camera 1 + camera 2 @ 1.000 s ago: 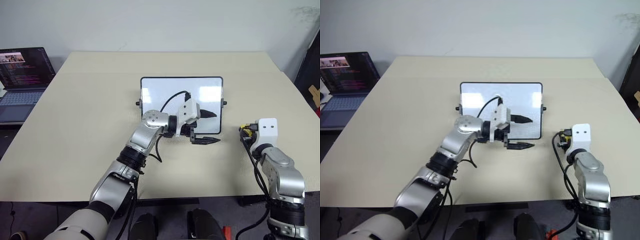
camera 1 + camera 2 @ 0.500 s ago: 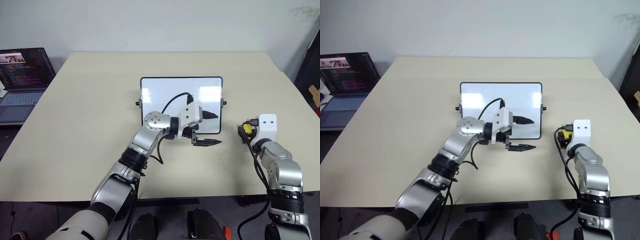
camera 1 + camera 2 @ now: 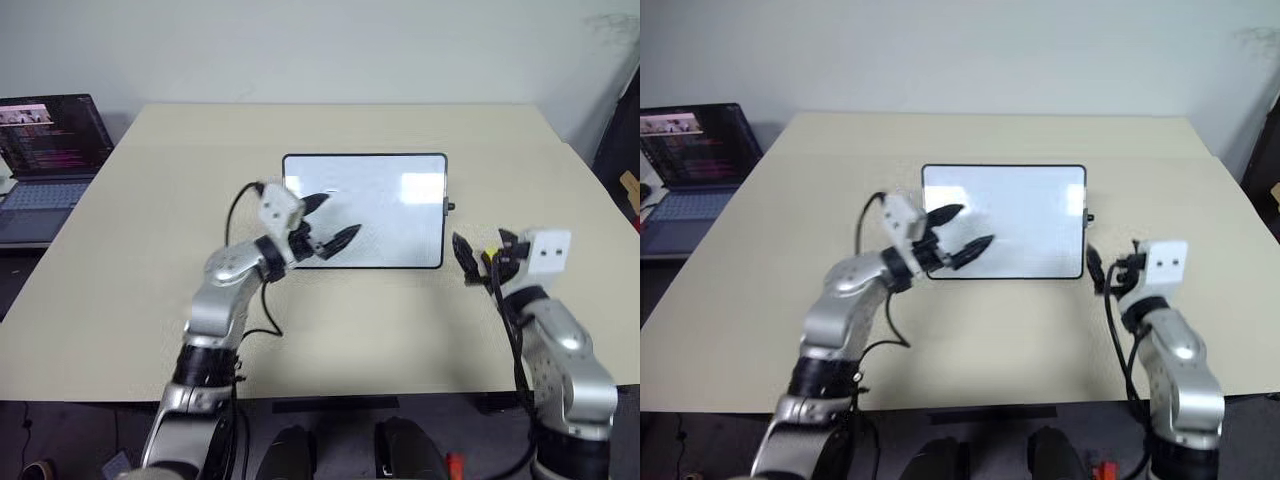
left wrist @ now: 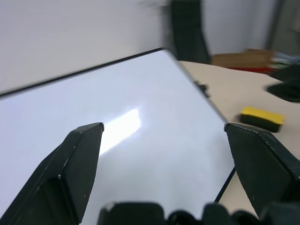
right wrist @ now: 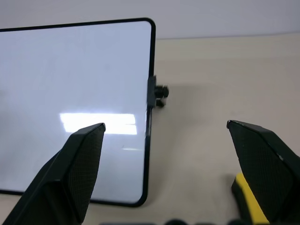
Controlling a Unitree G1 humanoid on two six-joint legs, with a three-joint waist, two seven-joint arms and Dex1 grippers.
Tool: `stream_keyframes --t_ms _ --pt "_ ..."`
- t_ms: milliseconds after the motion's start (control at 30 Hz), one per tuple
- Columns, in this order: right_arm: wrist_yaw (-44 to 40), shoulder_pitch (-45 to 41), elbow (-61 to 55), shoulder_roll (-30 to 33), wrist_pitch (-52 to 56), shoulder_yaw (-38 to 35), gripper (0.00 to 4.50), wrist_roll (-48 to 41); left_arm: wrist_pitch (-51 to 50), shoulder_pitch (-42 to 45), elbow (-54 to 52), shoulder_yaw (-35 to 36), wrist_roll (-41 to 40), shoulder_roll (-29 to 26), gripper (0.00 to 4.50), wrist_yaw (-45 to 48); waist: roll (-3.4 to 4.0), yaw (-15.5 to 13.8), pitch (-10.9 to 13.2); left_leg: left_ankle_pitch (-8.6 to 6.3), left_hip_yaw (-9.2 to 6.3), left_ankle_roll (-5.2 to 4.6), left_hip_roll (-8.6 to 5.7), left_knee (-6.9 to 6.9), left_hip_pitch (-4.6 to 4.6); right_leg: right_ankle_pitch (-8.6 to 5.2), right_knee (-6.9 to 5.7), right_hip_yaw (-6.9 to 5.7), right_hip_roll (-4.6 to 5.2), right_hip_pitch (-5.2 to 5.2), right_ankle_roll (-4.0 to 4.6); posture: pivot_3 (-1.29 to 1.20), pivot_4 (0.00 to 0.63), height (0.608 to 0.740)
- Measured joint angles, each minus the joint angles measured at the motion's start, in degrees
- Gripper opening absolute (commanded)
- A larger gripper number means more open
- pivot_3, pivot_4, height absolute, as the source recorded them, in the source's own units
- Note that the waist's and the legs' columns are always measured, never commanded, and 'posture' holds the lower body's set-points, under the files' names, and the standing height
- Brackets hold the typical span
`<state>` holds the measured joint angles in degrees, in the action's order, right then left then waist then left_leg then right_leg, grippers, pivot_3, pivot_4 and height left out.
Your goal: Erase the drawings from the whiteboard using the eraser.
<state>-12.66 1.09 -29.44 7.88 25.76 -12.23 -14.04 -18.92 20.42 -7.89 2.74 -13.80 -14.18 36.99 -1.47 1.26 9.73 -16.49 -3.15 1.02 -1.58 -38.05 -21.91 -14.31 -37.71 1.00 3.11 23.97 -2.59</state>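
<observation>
The whiteboard (image 3: pixel 380 215) stands upright in the middle of the table, and its surface looks plain white. The drawings are out of view. My left gripper (image 3: pixel 338 216) hovers open in front of the board's left part, with nothing between its fingers. The eraser (image 3: pixel 490 254), a small yellow block, sits on the table just right of the board, also seen as eraser (image 4: pixel 261 117). My right gripper (image 3: pixel 483 248) stands open at the eraser. In the right wrist view the eraser (image 5: pixel 251 204) lies beside one finger, not gripped.
A laptop (image 3: pixel 45 165) with a lit screen stands off the table's far left. The beige table (image 3: pixel 150 260) reaches well beyond the board on all sides. A small black knob (image 5: pixel 161 91) sticks out of the board's right side.
My right gripper has opened and let go of the eraser. My left arm has swung from the board's right part to its left part, gripper still open.
</observation>
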Motion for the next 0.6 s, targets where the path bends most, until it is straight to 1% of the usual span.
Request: stream_keyframes --t_ms 67,133,233,333,433,600 --pt "-0.9 5.3 0.0 -1.5 -5.6 1.3 4.48 0.6 -0.6 -5.8 -3.3 1.2 1.0 1.2 4.5 -5.1 0.0 -0.2 0.0 0.0 0.0 -0.01 -0.02 -0.03 0.06 0.01 -0.03 0.0 0.02 -0.05 -0.01 0.0 0.15 0.74" --pt "-2.2 8.2 0.7 -1.6 -10.1 1.6 4.48 0.5 -0.5 -9.3 -5.1 2.0 3.3 2.8 4.5 -11.0 0.0 -0.4 0.0 0.0 -0.03 -0.01 -0.03 -0.03 0.23 0.04 -0.04 -0.05 -0.01 -0.23 -0.01 0.0 0.15 0.74" --pt "-3.8 9.6 4.4 -2.7 -17.5 1.7 4.48 -0.3 1.6 -14.4 -7.5 3.9 7.7 4.8 4.5 -20.0 -0.02 -0.3 0.0 -0.02 0.02 -0.02 0.06 0.09 1.06 -0.09 0.06 -0.03 -0.06 -1.01 -0.08 0.0 0.15 0.74" --pt "-5.4 9.6 8.8 -2.3 -21.1 1.6 4.48 -0.8 2.1 -17.9 -8.9 5.7 9.8 6.3 4.5 -25.7 -0.01 -0.2 0.0 -0.01 0.02 -0.01 0.12 0.06 1.14 -0.2 0.06 -0.05 -0.15 -1.12 -0.21 0.0 0.15 0.74" --pt "-7.0 9.6 11.4 -1.1 -22.0 1.7 4.48 -1.4 1.8 -20.2 -10.5 6.1 10.6 7.9 4.5 -29.2 -0.02 -0.3 0.0 -0.01 0.01 -0.01 0.11 0.05 1.12 -0.12 0.05 -0.06 -0.15 -1.12 -0.09 0.0 0.15 0.74" --pt "-7.0 12.9 10.2 -0.8 -22.0 4.2 4.48 -0.7 0.2 -23.9 -12.1 5.8 10.3 8.2 4.5 -30.4 -0.01 -0.5 0.0 -0.04 -0.06 0.02 0.11 0.11 1.08 -0.05 0.07 -0.08 -0.12 -1.09 0.05 0.0 0.15 0.74"
